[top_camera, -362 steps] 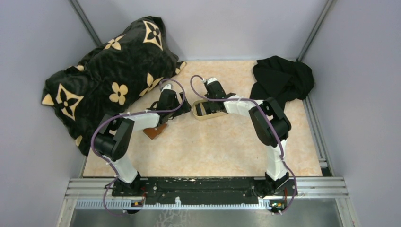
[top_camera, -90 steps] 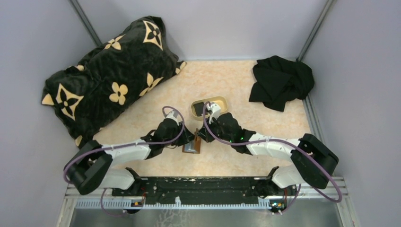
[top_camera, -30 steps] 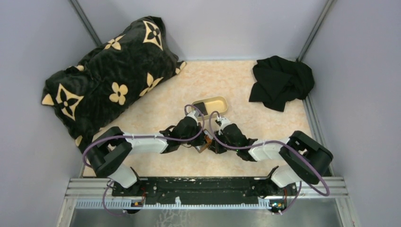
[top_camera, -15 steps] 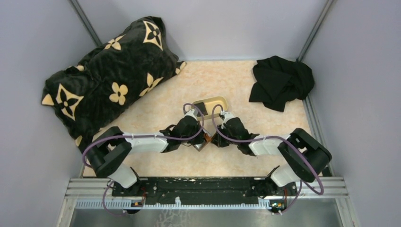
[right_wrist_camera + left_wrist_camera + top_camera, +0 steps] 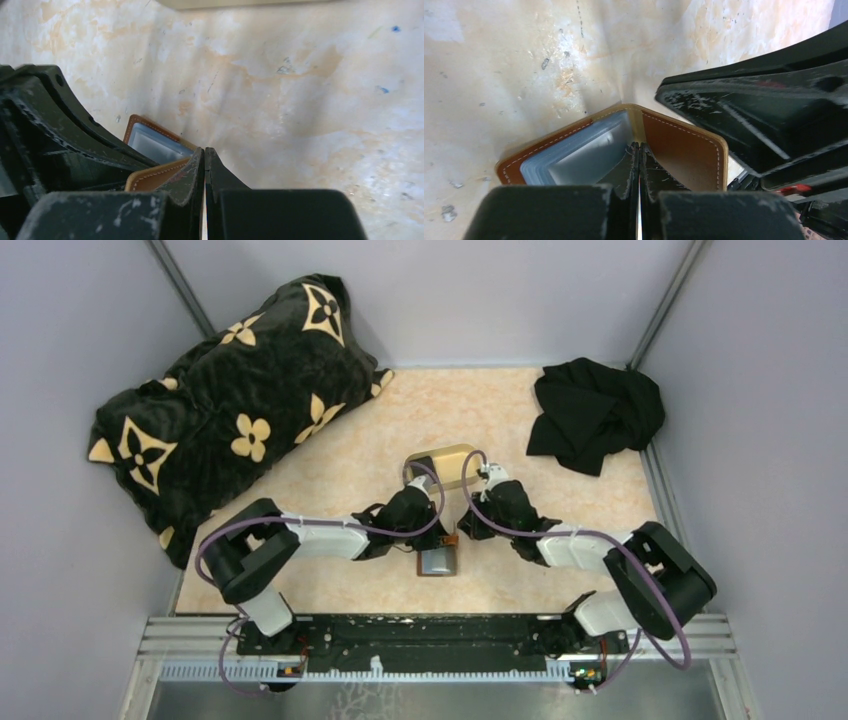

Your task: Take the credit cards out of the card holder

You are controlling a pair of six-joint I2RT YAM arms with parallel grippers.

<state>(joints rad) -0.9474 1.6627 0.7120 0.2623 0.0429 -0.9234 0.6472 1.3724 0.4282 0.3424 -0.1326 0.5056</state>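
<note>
Both claws are pressed shut. The left gripper pinches the fold of the brown, blue-grey-lined folding card holder, propped half open on the table between the arms; the right gripper shows nothing held. 1 dark credit card seems already in the tan oval tray; whether any remain inside I cannot tell.

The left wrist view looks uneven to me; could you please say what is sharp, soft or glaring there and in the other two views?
Left wrist view: the card holder stitching is crisp, the left gripper softens toward the lens, and glare whitens a patch of the table. Right wrist view: the table is bright and sharp, the right gripper blurred up close. Top external view: even light, only soft shadows.
</note>
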